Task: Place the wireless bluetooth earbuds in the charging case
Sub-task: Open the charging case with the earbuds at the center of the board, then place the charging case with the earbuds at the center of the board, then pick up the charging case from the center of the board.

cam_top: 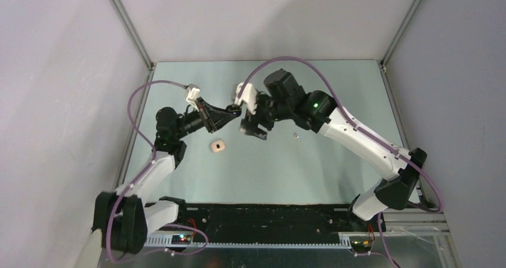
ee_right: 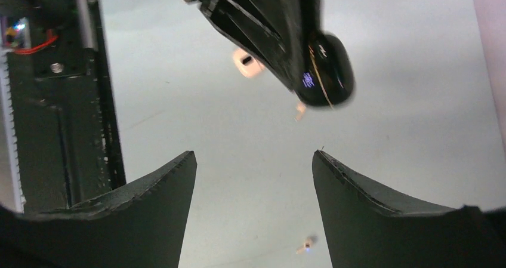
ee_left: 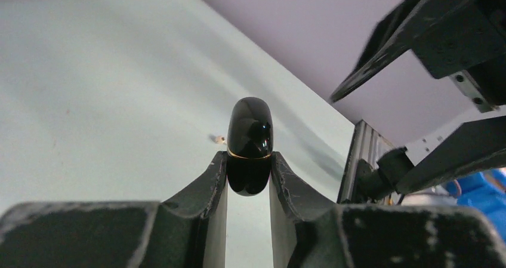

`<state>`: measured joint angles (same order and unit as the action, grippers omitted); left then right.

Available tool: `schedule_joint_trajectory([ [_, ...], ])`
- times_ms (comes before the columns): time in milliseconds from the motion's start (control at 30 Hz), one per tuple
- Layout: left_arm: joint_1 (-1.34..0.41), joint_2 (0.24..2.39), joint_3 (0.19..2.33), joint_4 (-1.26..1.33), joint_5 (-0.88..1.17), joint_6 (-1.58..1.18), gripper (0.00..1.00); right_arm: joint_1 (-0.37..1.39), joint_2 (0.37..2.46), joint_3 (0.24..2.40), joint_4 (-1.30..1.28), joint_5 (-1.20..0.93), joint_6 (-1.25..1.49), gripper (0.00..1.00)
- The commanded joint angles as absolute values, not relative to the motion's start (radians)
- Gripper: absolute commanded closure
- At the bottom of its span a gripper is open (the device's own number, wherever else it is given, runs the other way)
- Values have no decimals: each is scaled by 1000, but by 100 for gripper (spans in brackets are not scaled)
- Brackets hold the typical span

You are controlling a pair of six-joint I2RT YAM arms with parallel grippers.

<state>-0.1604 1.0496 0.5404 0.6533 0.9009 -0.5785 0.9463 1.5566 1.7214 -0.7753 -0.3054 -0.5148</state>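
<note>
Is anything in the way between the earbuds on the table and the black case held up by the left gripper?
The black case, pinched in the left gripper, looks shut along its gold seam; closed, it admits no earbud. Nothing else visible intervenes.

A pale grey-green table fills the middle of the top view. Plain pale walls close it in: a left wall at 9 o'clock, a back wall at 12 o'clock and a right wall at 3 o'clock. Two slanted metal posts mark the back corners, at 11 and 1 o'clock. At 6 o'clock a black strip runs along the table's near edge, touching a silver toothed rail just below it. In the left wrist view, something blue shows at 4 o'clock, too blurred to identify.
</note>
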Motion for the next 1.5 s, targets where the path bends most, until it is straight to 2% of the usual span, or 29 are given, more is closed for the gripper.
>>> schedule_joint_trajectory([
  [0,-152,1242,632,584,773,-671,95,813,1458,1666,-683,-298,-355,25],
  [133,-141,1502,794,491,776,-851,96,715,1372,1563,-673,-394,-261,25],
  [233,-141,1667,885,447,772,-871,96,665,1319,1473,-665,-407,-255,25],
  [367,-145,1864,1077,212,750,-809,94,615,1269,1420,-678,-410,-253,25],
  [567,-185,1993,1234,-100,608,-579,89,562,1252,1410,-693,-417,-265,25],
  [667,-221,2003,1242,-155,525,-529,86,536,1256,1411,-689,-430,-257,26],
  [733,-244,2001,1245,-197,470,-490,83,527,1264,1411,-685,-438,-248,26],
  [767,-258,1998,1247,-229,417,-464,78,521,1270,1411,-683,-441,-246,26],
  [800,-264,1990,1247,-247,352,-455,73,518,1272,1411,-677,-447,-239,26],
  [833,-275,1984,1249,-284,318,-441,44,515,1279,1411,-674,-451,-233,26],
  [867,-278,1965,1250,-307,221,-433,22,513,1283,1411,-665,-457,-231,26],
  [900,-284,1951,1248,-347,164,-418,6,508,1293,1411,-661,-468,-225,26],
  [967,-286,1886,1235,-374,40,-391,1,498,1302,1411,-651,-484,-217,26],
  [1067,-269,1741,1240,-399,-95,-346,0,484,1316,1411,-639,-503,-208,26],
  [1333,-229,1241,1197,-347,-113,-66,0,457,1416,1407,-562,-704,-296,25],
  [1433,-228,1084,1069,-347,-142,-108,0,480,1466,1405,-536,-809,-463,26],
  [1467,-226,1062,1005,-403,-161,-206,0,503,1499,1405,-523,-812,-493,27],
])
